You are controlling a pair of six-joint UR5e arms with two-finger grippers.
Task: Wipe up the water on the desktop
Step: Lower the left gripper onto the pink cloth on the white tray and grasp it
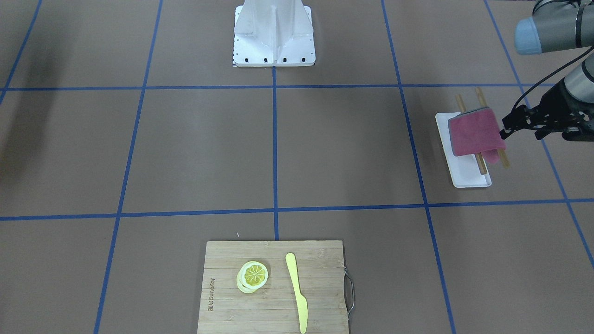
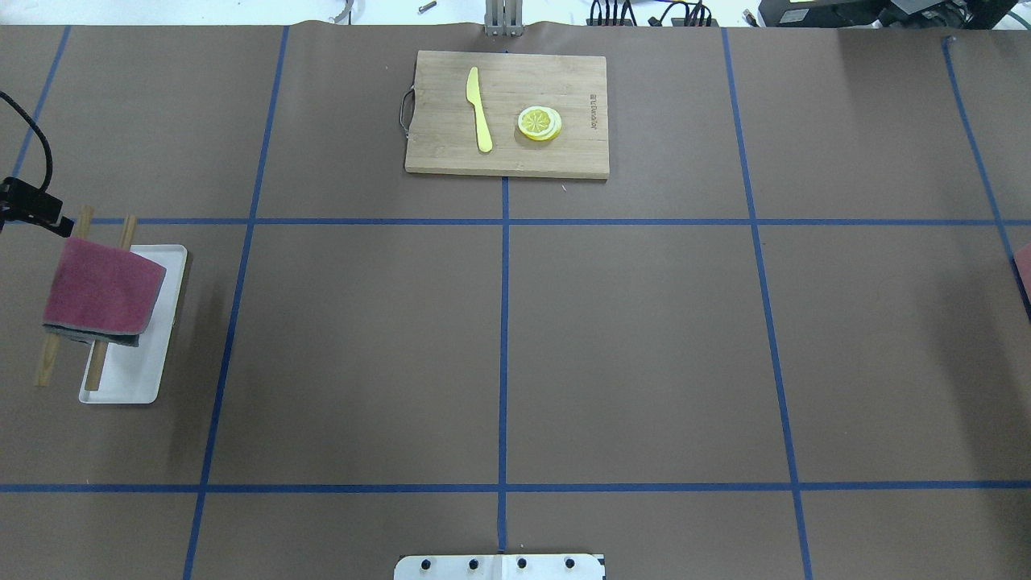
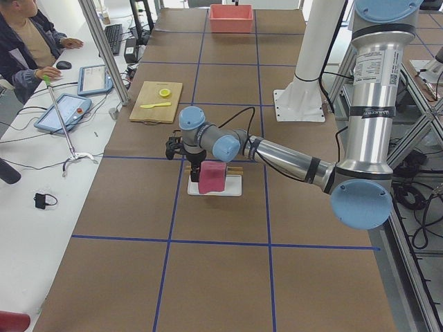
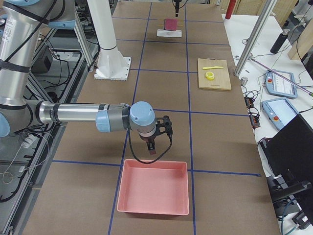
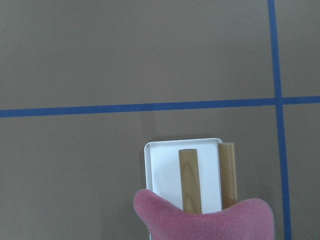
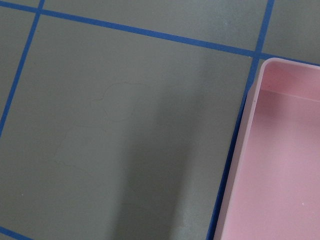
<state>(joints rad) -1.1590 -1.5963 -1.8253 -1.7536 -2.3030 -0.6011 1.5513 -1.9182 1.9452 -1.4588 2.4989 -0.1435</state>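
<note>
Desktop (image 2: 628,346) bare mid-table; left tool (image 1: 522,124) open beside pink cloth (image 1: 473,132); right tool open.

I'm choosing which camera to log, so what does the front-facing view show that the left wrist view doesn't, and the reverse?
Only the front-facing view shows the left gripper beside the pink cloth, plus the bamboo cutting board with its lemon slices and yellow knife, and the white robot base. Only the left wrist view shows the squared ends of the two wooden rods close up. Both share the cloth draped over the rods, the white tray beneath, and the brown desktop with blue tape lines.
</note>
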